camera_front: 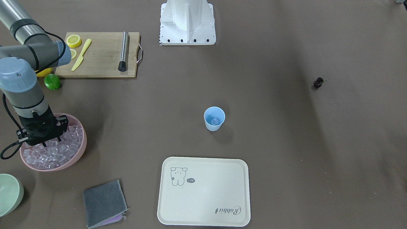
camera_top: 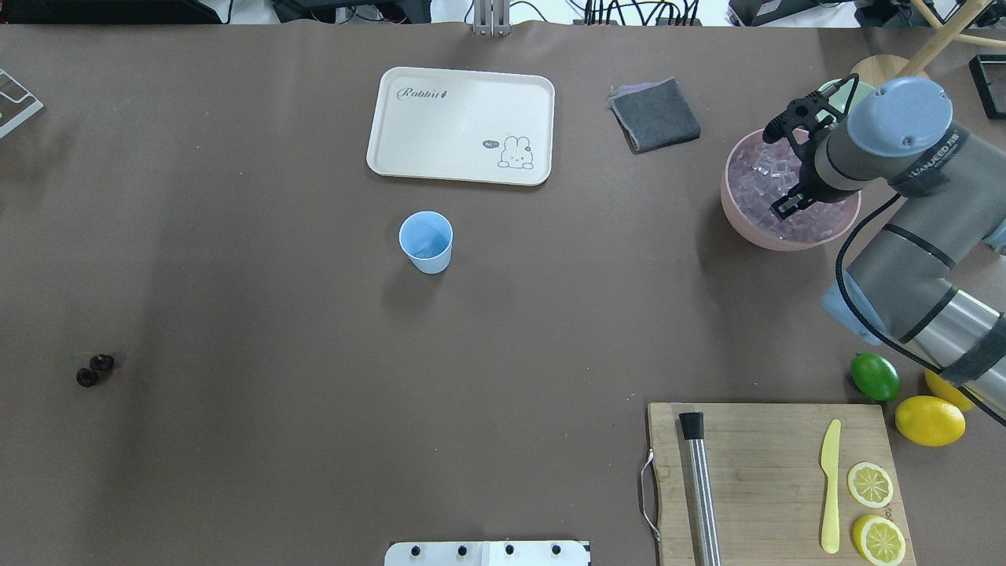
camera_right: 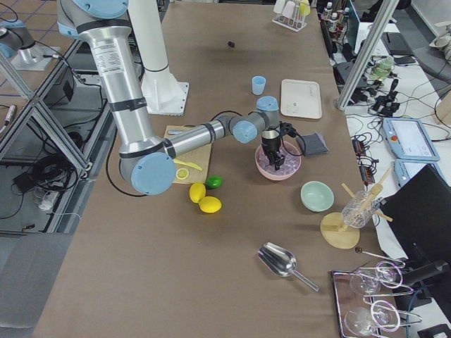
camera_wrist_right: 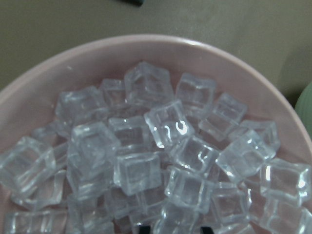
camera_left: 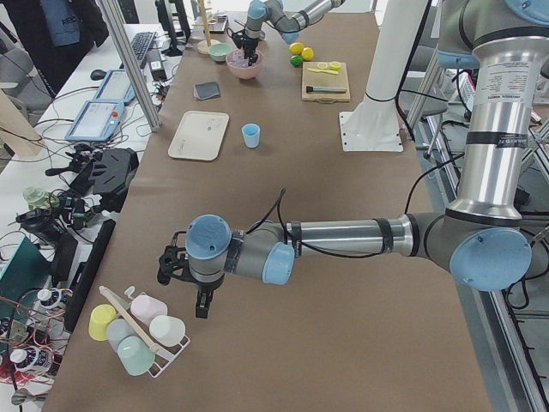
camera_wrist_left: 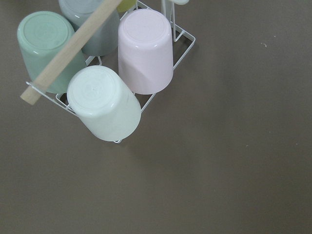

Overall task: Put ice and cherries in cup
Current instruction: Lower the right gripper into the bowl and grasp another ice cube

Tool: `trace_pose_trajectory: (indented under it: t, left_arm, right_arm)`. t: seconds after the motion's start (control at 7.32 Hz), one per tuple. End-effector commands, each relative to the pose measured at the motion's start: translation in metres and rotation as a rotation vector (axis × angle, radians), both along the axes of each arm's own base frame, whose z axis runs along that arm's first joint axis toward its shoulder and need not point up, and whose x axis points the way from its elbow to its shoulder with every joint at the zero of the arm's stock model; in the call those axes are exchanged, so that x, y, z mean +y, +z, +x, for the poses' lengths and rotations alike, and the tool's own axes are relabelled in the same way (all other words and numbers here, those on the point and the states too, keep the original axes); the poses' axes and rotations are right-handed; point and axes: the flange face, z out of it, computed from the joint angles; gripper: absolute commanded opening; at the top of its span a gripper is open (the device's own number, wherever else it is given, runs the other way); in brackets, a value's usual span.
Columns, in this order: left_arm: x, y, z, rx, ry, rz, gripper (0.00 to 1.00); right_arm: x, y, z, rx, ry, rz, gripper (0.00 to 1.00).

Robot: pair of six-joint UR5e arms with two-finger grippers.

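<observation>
Cherries (camera_top: 94,369): dark pair lying far left, long axis diagonal in my overhead view, well apart from the cup. My left gripper (camera_left: 183,287): near a rack of upturned tumblers (camera_wrist_left: 122,87); I cannot tell how its jaws stand. Cup (camera_top: 426,240): centre, upright, mouth up, one cube inside. Ice (camera_top: 762,177): heaped in pink bowl (camera_top: 743,228), right. My right gripper (camera_front: 51,142): fingers apart, empty, just over the heap.

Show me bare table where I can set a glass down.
Bare: the wide stretch between the cup and the cherries, and on the tray. Crowded: around the pink bowl, lime, lemons and cutting board.
</observation>
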Motion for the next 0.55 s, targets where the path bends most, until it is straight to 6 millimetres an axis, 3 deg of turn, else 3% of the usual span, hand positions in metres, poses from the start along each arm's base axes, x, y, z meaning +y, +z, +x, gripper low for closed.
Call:
trace_pose_trajectory:
  t: [0.0,0.27,0.41]
  left_arm:
    - [0.0,0.0,0.0,0.0,0.0,0.002,0.98]
    - [0.0,0.0,0.001,0.0,0.002,0.0,0.98]
    - [0.0,0.0,0.0,0.0,0.0,0.0,0.98]
  right_arm:
    - [-0.004,-0.01,0.004,-0.013,0.007,0.009,0.23]
    - [-0.015,-0.049,0.029,-0.096,0.012,-0.013,0.22]
    - [-0.014,-0.103,0.031,-0.103,0.02,-0.033,0.22]
